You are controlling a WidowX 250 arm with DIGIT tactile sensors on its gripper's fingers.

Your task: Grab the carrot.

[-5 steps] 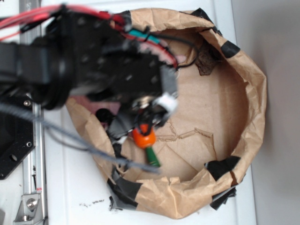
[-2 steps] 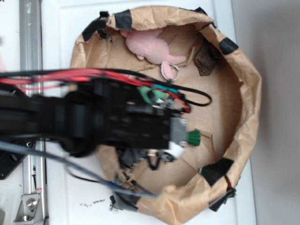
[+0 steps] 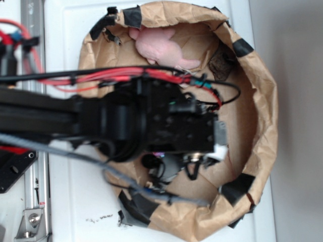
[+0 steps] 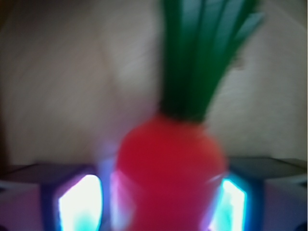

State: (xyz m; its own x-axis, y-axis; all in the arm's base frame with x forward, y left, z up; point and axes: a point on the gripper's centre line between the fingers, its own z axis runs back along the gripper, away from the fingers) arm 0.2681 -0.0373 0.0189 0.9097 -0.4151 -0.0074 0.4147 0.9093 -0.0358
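Note:
The wrist view is blurred, but it shows the carrot [image 4: 168, 154] close up: an orange-red body with its green stem pointing up. My gripper [image 4: 156, 202] is shut on the carrot, with a glowing pale finger pressed against each side of its body. In the exterior view my black arm and gripper [image 3: 197, 164] hang over the middle of the brown paper basket [image 3: 265, 101]. There the arm hides the carrot completely.
A pink plush toy [image 3: 159, 45] lies at the far side of the basket floor. Black tape patches [image 3: 237, 187] dot the crumpled paper rim. The basket stands on a white table [image 3: 65, 30], with a metal rail [image 3: 33, 30] along its left edge.
The arm has swung from the basket's left side toward its middle and right. The carrot, seen under the gripper a second ago, is now hidden beneath the arm in the exterior view.

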